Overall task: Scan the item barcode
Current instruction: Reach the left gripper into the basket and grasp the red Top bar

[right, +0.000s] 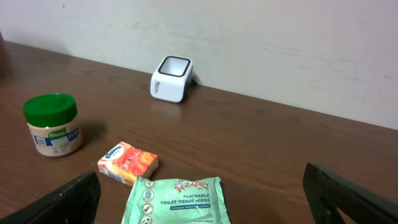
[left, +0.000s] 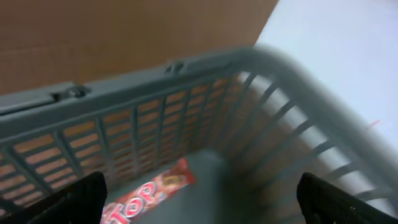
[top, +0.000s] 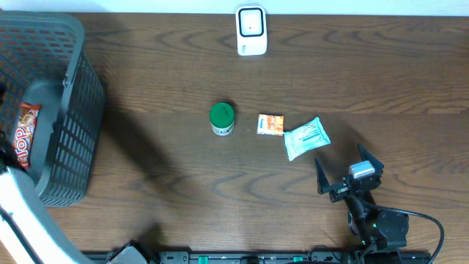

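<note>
A white barcode scanner [top: 250, 31] stands at the table's far edge, also in the right wrist view [right: 171, 78]. Mid-table lie a green-lidded jar [top: 222, 118], an orange tissue pack [top: 270, 124] and a green wipes pack [top: 306, 138]. My right gripper [top: 344, 167] is open just in front and to the right of the wipes pack [right: 177, 199], with nothing between its fingers. My left gripper [left: 200, 186] is open above the inside of the grey basket [left: 186, 71]. A red candy bar [left: 146, 193] lies on the basket floor below it, apart from both fingers.
The grey basket [top: 80, 125] fills the left end of the table, with the candy bar [top: 24, 133] inside. The white left arm [top: 15, 213] crosses the lower left corner. A pale wall rises behind the scanner.
</note>
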You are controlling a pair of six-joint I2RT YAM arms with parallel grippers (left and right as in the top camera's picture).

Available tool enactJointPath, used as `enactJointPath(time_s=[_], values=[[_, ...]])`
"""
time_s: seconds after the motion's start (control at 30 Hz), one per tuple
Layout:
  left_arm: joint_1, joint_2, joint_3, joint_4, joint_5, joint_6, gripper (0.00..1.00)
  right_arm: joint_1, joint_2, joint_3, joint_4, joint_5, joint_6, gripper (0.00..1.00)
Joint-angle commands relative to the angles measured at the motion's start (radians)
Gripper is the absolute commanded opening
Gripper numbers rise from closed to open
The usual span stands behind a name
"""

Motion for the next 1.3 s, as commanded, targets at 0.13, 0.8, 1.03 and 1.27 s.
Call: enactJointPath(time_s=[0.13, 0.8, 1.03, 1.27], values=[[0.003, 0.243, -0.002, -0.049, -0.024, 0.34, 0.98, 0.01, -0.003, -0.002, -0.004, 0.002, -0.006, 0.99], [0.003, 0.491, -0.007, -0.057, -0.025, 0.601, 0.98, 0.01, -0.003, -0.002, -0.004, 0.002, -0.006, 0.99], [0.01, 0.561, -0.007, -0.01, -0.025, 0.604, 0.98, 0.01, -0.003, -0.002, -0.004, 0.002, -0.006, 0.99], [0.04, 0.64, -0.008, 0.031, -0.024, 0.615, 0.98, 0.01, -0.003, -0.002, -0.004, 0.002, -0.006, 0.99]])
